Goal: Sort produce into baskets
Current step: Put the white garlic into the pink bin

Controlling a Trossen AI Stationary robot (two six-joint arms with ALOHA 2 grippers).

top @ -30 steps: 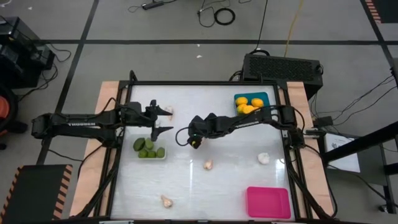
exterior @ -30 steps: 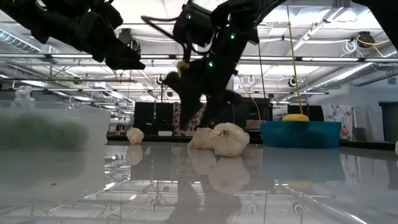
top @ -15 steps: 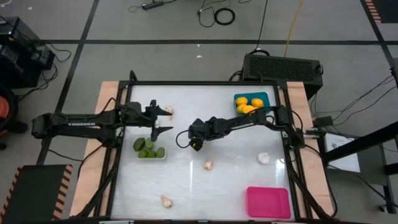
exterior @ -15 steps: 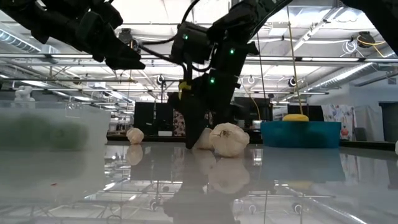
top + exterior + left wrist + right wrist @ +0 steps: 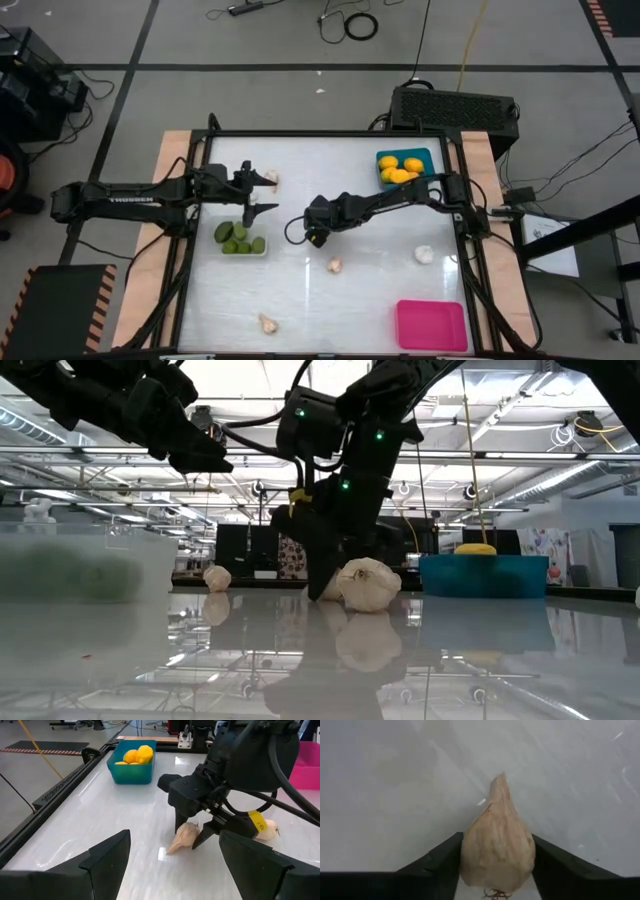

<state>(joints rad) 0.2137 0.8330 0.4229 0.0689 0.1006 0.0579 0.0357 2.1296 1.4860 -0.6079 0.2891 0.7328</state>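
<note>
High view: right gripper [image 5: 316, 236] is down at the middle of the white table [image 5: 380, 300], arm reaching in from the right edge. Left gripper [image 5: 256, 194] hangs over the far-left part of the table, just beyond the clear basket [image 5: 240, 240], which holds the green pieces [image 5: 238, 240]. Teal basket [image 5: 404, 166] sits at the far right with the yellow-orange pieces [image 5: 399, 169] in it. Pink basket [image 5: 432, 325] sits at the near right corner. Loose garlic: one bulb [image 5: 271, 178] by the left gripper, one [image 5: 335, 265] just near-side of the right gripper, one [image 5: 425, 254] toward the right edge, one [image 5: 267, 323] near the front edge.

Low view: right gripper [image 5: 322, 575] reaches the table surface, tips down beside a big garlic bulb [image 5: 369, 584]; whether they touch, can't tell. Left arm stays high at upper left.

Left wrist view: left fingers [image 5: 107, 852] spread wide, nothing between them. Beyond them the right gripper [image 5: 192, 832] straddles a pale pointed garlic clove [image 5: 182, 836] lying on the table.

Right wrist view: the clove [image 5: 497, 842] sits between the two dark fingers [image 5: 435, 857], both pads pressed against its sides, so the right hand is pinching it, clove on the tabletop.
</note>
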